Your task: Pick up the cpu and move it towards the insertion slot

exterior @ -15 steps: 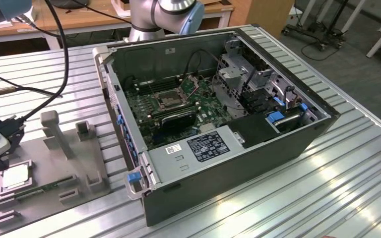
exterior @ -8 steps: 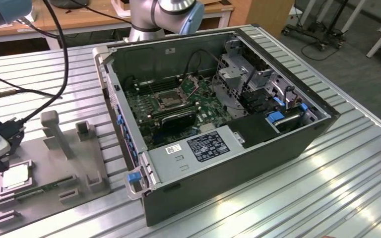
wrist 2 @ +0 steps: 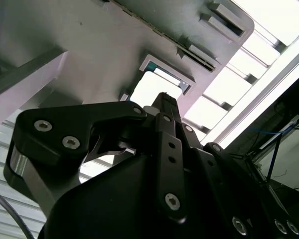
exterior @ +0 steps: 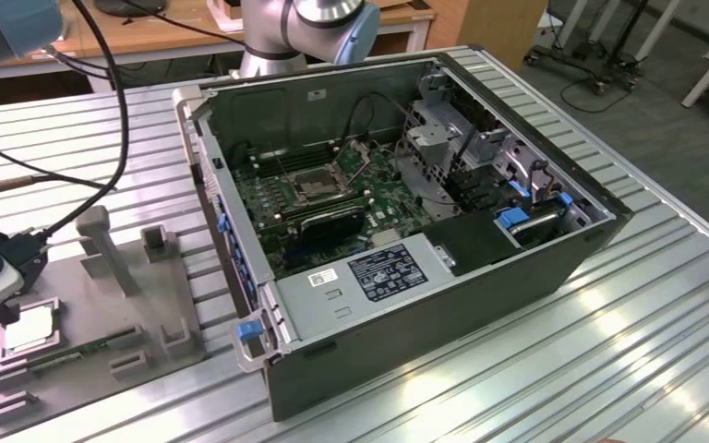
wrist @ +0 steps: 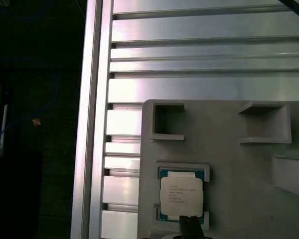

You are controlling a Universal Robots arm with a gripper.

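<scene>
Small square silver-faced cpu lies seated in the grey plastic tray at the exterior view's left. The black gripper hovers just above, seemingly for pickup; whether it is spread or closed cannot be told.

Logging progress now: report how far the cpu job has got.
Done: nothing yet; the cpu lies flat in the recess of the grey tray. In hand: the pincer hangs just over its edge. Left: the lift and the carry to the insertion slot inside the open computer case.
</scene>
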